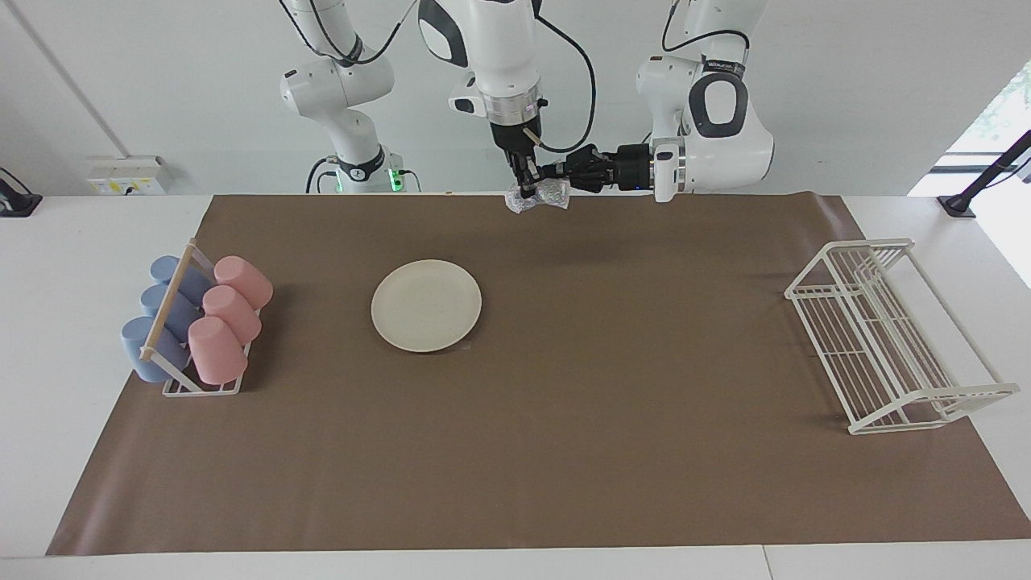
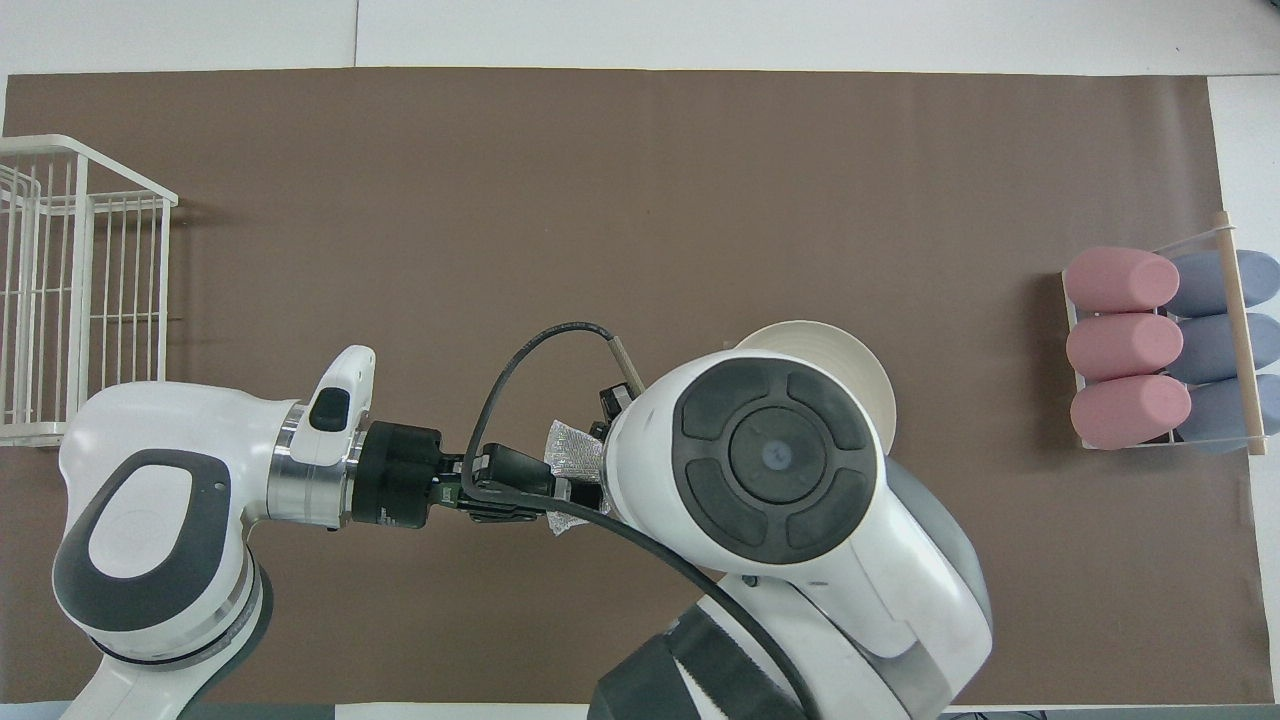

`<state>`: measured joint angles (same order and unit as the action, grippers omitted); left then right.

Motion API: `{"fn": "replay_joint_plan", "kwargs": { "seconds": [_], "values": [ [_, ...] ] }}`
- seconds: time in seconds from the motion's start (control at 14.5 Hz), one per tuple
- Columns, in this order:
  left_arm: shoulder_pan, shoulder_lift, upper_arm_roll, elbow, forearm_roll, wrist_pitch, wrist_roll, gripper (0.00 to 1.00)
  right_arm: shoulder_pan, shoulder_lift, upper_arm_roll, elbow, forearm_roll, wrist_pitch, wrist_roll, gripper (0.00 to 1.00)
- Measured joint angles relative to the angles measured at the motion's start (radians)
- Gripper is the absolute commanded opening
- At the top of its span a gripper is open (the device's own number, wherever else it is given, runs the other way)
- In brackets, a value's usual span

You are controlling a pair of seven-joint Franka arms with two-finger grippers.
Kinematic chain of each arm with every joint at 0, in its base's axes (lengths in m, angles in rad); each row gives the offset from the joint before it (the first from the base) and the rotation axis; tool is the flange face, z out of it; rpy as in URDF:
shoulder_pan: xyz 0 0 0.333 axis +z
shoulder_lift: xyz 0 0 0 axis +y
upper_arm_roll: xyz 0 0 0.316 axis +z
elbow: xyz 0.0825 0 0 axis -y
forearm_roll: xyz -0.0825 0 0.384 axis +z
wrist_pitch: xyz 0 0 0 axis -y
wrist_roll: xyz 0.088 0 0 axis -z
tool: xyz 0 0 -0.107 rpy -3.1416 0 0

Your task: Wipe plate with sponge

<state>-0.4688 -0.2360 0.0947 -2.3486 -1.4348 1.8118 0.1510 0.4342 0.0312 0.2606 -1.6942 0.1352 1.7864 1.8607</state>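
Observation:
The cream-white plate (image 1: 426, 305) lies on the brown mat, toward the right arm's end; in the overhead view only its rim (image 2: 850, 365) shows past the right arm. The silvery sponge (image 1: 548, 196) hangs in the air over the middle of the mat and also shows in the overhead view (image 2: 572, 455). My right gripper (image 1: 527, 192) points straight down and is shut on the sponge. My left gripper (image 1: 552, 175) reaches in level from the side and meets the sponge at the same spot (image 2: 585, 490). In the overhead view the right gripper is hidden under its own arm.
A small rack (image 1: 201, 387) with pink cups (image 1: 217, 348) and blue cups (image 1: 145, 350) lying on their sides stands at the right arm's end. A white wire rack (image 1: 886, 338) stands at the left arm's end.

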Motion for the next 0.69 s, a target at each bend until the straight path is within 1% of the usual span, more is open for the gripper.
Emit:
{"fn": "replay_joint_plan", "kwargs": {
  "seconds": [0.21, 0.41, 0.55, 0.69],
  "values": [
    [0.000, -0.004, 0.003, 0.000, 0.000, 0.000, -0.008, 0.00, -0.001, -0.003, -0.002, 0.000, -0.001, -0.001, -0.038, 1.00],
    [0.004, -0.005, 0.008, 0.000, 0.021, 0.000, -0.024, 0.00, -0.011, -0.011, -0.006, 0.000, -0.001, -0.001, -0.120, 1.00],
    [0.020, -0.006, 0.015, 0.001, 0.090, 0.002, -0.056, 0.00, -0.031, -0.021, -0.008, 0.000, -0.002, -0.005, -0.197, 1.00],
    [0.068, -0.014, 0.019, 0.005, 0.204, 0.000, -0.107, 0.00, -0.062, -0.034, -0.009, -0.001, -0.002, -0.026, -0.302, 1.00]
  ]
}}
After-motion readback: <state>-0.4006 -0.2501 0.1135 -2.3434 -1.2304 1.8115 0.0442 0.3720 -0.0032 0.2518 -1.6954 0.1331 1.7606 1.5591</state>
